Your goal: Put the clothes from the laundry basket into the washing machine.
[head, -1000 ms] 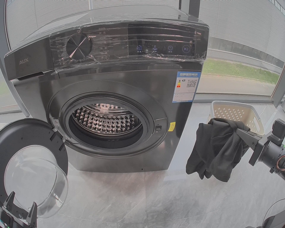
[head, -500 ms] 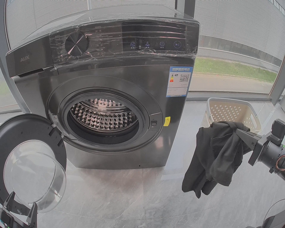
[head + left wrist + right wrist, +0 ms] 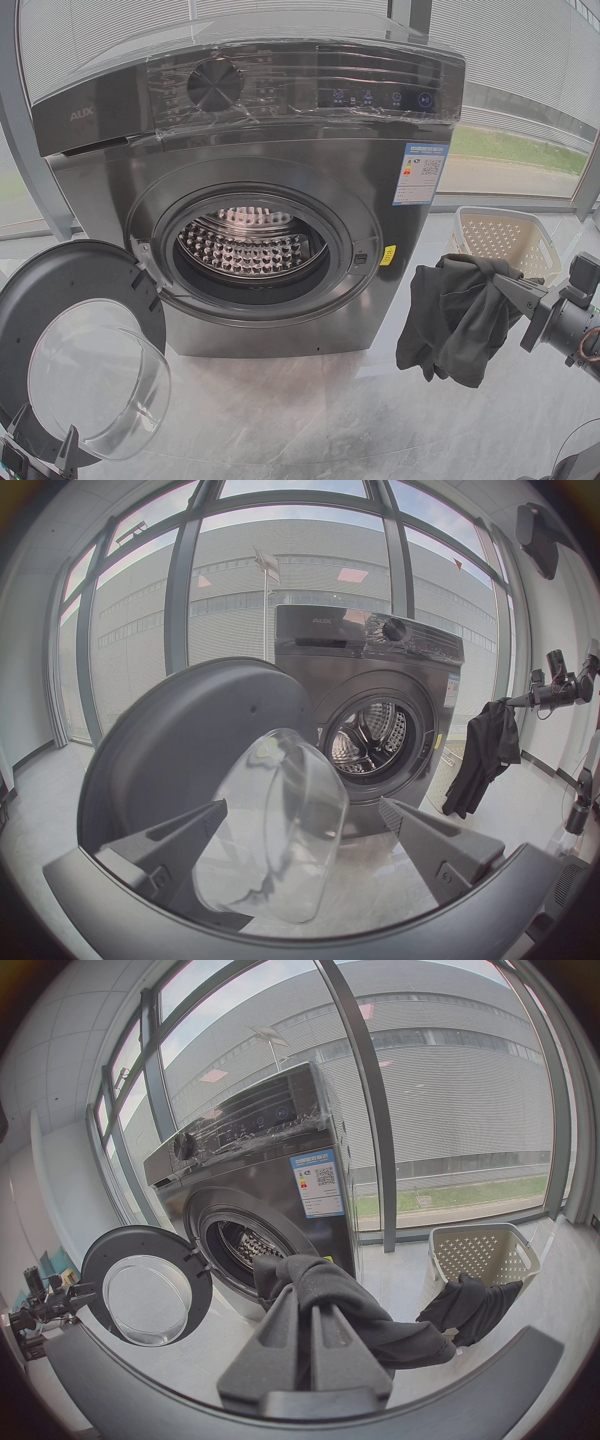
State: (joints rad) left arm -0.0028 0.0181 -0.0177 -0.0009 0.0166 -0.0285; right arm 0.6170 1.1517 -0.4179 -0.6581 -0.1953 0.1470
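Observation:
A grey washing machine (image 3: 262, 144) stands ahead with its round door (image 3: 81, 337) swung open to the left, baring the steel drum (image 3: 250, 250). My right gripper (image 3: 503, 282) is shut on a dark garment (image 3: 456, 319). The garment hangs above the floor, right of the machine and in front of the beige laundry basket (image 3: 506, 240). The right wrist view shows the cloth (image 3: 350, 1310) draped over the shut fingers (image 3: 281, 1341), with the basket (image 3: 481, 1254) behind. My left gripper (image 3: 40, 437) is open and holds nothing, low beside the door's glass bowl (image 3: 281, 817).
The pale marble floor (image 3: 300, 412) lies bare between the garment and the drum opening. The open door takes up the space at front left. Window walls (image 3: 519, 144) close in behind the machine and basket.
The whole head picture has shifted, so the camera moved. My right gripper keeps its hold and the garment's hanging end has swung a little. The left gripper looks unchanged.

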